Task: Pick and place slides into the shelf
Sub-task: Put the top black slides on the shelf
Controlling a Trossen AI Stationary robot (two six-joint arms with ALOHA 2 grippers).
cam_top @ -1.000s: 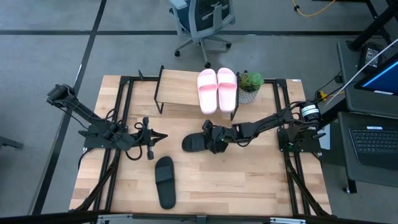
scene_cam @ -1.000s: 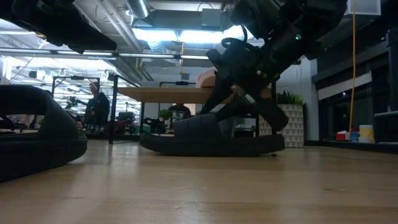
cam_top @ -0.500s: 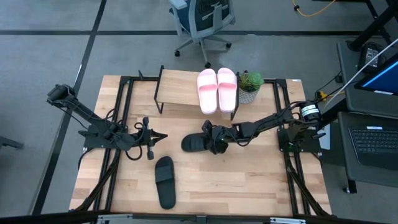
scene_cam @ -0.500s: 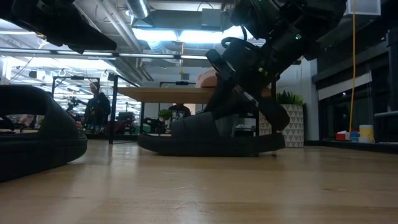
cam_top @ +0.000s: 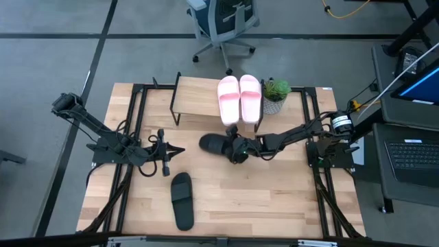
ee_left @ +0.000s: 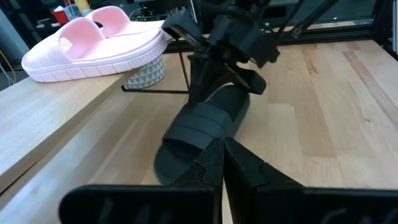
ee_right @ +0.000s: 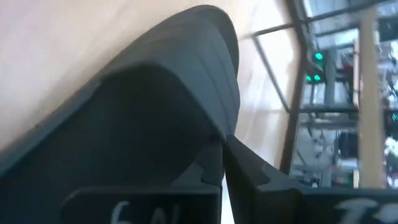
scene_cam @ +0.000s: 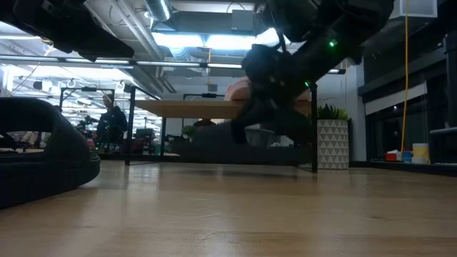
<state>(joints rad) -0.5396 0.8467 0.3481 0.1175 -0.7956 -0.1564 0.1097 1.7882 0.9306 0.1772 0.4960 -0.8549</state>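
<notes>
High view: right pincer has lifted black slide toward shelf.

Light wooden worktop across the frame's middle. Carrying a low shelf at upper centre, two pink slides side by side on its plank. Potted plant just right. One black slide flat, lower centre-left.

We count two pink slides, two black slides, one shelf, one potted plant, one office chair
</notes>
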